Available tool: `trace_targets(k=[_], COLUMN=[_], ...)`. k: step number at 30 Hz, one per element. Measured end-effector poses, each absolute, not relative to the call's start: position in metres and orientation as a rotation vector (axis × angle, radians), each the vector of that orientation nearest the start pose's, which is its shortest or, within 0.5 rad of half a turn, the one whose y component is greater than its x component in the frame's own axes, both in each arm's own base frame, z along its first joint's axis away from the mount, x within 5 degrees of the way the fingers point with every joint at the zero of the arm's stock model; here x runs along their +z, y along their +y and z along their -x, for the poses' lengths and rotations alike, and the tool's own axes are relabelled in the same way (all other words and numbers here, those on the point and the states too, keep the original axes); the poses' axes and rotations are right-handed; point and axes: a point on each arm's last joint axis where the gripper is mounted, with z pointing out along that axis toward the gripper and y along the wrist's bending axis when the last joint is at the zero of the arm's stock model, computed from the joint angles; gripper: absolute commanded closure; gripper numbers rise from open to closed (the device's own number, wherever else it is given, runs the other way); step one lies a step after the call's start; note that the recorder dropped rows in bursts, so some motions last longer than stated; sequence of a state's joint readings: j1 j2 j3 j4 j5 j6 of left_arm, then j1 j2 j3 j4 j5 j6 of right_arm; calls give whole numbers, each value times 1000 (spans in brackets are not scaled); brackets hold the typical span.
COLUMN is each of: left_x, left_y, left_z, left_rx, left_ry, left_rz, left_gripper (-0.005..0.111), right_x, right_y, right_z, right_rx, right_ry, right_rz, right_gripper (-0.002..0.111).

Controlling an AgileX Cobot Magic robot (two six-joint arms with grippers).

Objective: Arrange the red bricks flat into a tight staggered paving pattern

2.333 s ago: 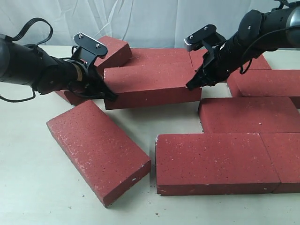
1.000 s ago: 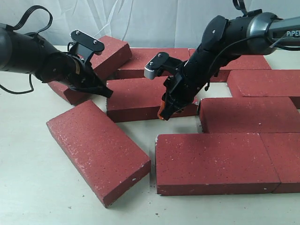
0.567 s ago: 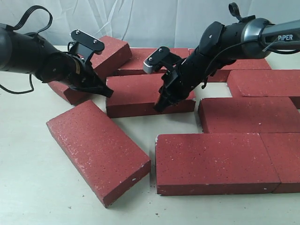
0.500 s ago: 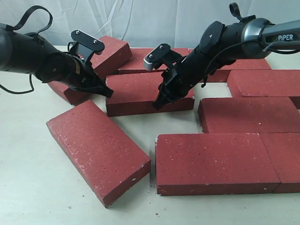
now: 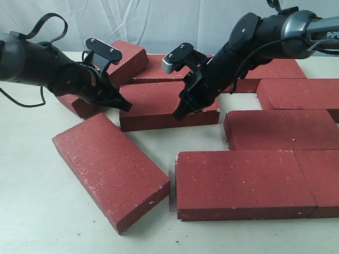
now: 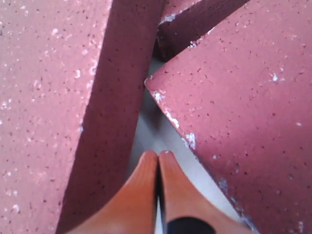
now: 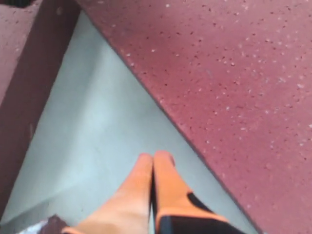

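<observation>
Several red bricks lie flat on the pale table. The middle brick (image 5: 159, 103) sits askew in front of the back row (image 5: 169, 64). My left gripper (image 5: 127, 107) is shut and empty, its tip at that brick's left end, in the gap between two bricks (image 6: 44, 97) (image 6: 243, 97). Shut and empty too, my right gripper (image 5: 177, 115) hovers near the middle brick's front face. In the right wrist view its tips (image 7: 155, 157) hover over the table beside a brick (image 7: 234, 73). One loose brick (image 5: 111, 169) lies slanted at the front left.
Two bricks (image 5: 243, 182) (image 5: 323, 180) form a tight front row, with another (image 5: 280, 129) behind them and one more (image 5: 299, 92) further back right. A brick (image 5: 127, 57) at the back left lies askew. Bare table (image 5: 32, 201) spreads at the front left.
My right gripper swung from the middle brick's right end round to its front face, and the brick slid back toward the back row. The left gripper edged slightly right.
</observation>
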State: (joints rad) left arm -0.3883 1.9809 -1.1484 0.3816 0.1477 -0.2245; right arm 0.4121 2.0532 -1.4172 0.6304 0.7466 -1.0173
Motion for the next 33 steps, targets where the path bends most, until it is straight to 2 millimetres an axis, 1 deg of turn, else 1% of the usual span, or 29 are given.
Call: trace_targets(k=[2,5,6,8,12,15,18,21,23,25,27,28,30,32,33], left_x=[139,134,132,130,126,128,130,131,130,131,131,132,141,149,149], left_y=[-150,-153,-155,-157,-160,-162,-172,-172,-172,-171,-168,-166,-160,-159,-159], left_z=[-380,-383,-384,-388,-395,-398,-397,-397,-396,-397,-398,-398,-396,-394,-394], left_rx=[-30,-23,-24,-24,-30,-37,-57,-48,-40,-40,-20,-10,8,3,0], left_ry=[2381,2394,2397,2396,2393,2387,2359,2348,2348,2348,2353,2362,2387,2403,2410], left_rz=[-635,-641,-645,-644,-634,-626,-647,-669,-679,-675,-686,-683,-654,-620,-613], left_gripper=[107,107,107,107,107,107,107,107,107,107,107,107,107,107,107], right_x=[171,170,167,166,166,166,166,168,176,178,171,165,152,147,146], right_y=[199,192,187,182,181,181,182,185,187,192,199,203,211,213,213], right_z=[-367,-365,-368,-375,-377,-377,-376,-371,-366,-362,-357,-355,-356,-360,-361], right_rx=[508,418,331,221,189,189,213,310,386,480,572,583,552,521,508], right_ry=[2353,2377,2406,2444,2452,2453,2468,2526,2560,2543,2506,2493,2457,2440,2433], right_rz=[1393,1470,1459,1358,1324,1318,1304,1288,1294,1330,1422,1470,1517,1506,1497], right_gripper=[109,109,109,109,109,109,109,109,109,109,109,109,109,109,109])
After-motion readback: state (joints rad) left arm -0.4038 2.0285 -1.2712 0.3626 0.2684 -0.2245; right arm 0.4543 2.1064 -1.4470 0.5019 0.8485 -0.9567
